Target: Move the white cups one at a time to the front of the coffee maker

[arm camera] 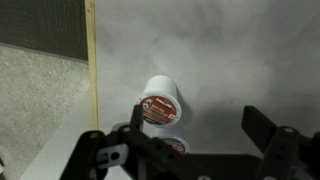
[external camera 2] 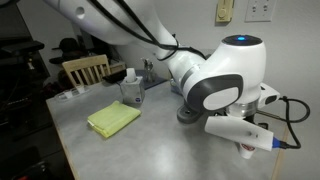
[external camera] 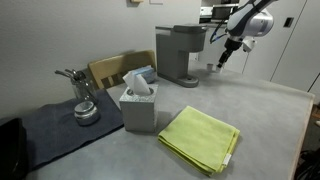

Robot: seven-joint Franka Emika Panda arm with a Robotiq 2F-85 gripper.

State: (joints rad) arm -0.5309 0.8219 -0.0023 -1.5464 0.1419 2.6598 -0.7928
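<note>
Gripper [arm camera: 195, 128] hangs spread wide over two white cups [arm camera: 160, 100], reddish tops sealed, contents hidden.

Only the brand name Kirkland can be read in the views. In the wrist view, pale printing is seen on the dark reddish lid of a white cup [arm camera: 158, 106] lying on the tabletop [arm camera: 240, 60], but all of it except the brand name is too small and blurred to be made out.
</note>
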